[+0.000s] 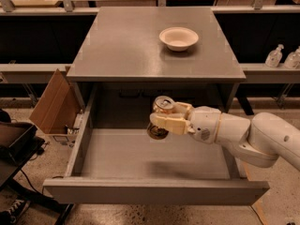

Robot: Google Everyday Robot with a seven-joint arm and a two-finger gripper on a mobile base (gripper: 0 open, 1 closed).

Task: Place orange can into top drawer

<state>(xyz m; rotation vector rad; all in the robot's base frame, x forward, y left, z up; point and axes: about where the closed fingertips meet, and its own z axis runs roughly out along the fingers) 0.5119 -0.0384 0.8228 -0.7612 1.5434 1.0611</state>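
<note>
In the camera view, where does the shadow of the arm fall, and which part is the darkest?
Camera view: the gripper, shut on the orange can, hangs over the open top drawer and casts a soft shadow on the drawer floor below it; the recess under the cabinet top is darkest; the cabinet top and white bowl are evenly lit, without glare.
</note>
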